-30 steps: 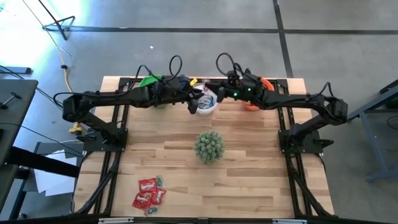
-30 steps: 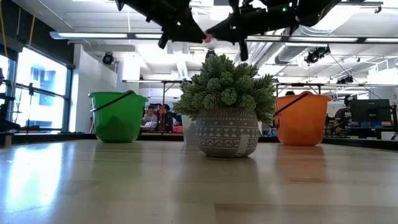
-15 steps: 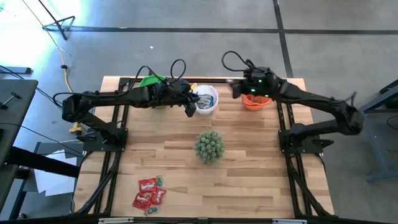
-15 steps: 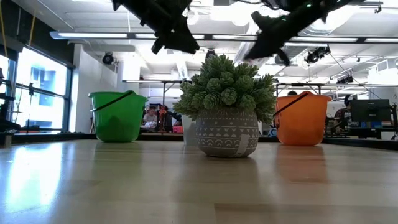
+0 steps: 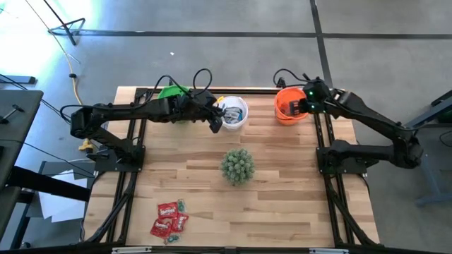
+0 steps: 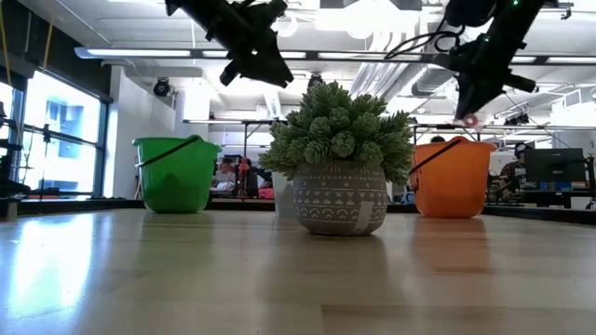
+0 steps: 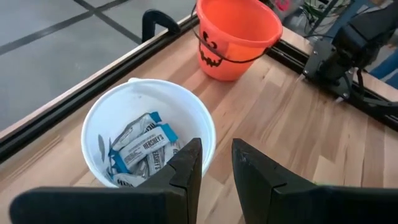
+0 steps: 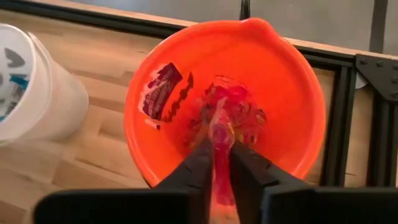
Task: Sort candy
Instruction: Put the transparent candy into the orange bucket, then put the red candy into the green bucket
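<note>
1. Right gripper point(image 8: 221, 163) hangs directly above the orange cup point(image 8: 225, 99), its fingers pinched on a red-wrapped sweet point(image 8: 221, 134) that stands between them over the cup's mouth.
2. Left gripper point(image 7: 214, 163) hovers just beside the white cup point(image 7: 149, 146), on the side away from the orange cup, with its fingers apart and nothing between them.
3. Wooden table point(image 5: 282, 183) carries all three cups in a row along its far edge: green cup point(image 5: 169, 93), white cup, then the orange cup.
4. Spiky green plant point(image 5: 237, 166) in a patterned pot stands well in front of the orange cup, near the table's middle.
5. More red sweets point(image 8: 163, 88) lie inside the orange cup.
6. Blue-and-white sweets point(image 7: 142, 149) fill the bottom of the white cup.
7. Unsorted candy point(image 5: 171, 218), mostly red, lies far from the orange cup at the near edge.
</note>
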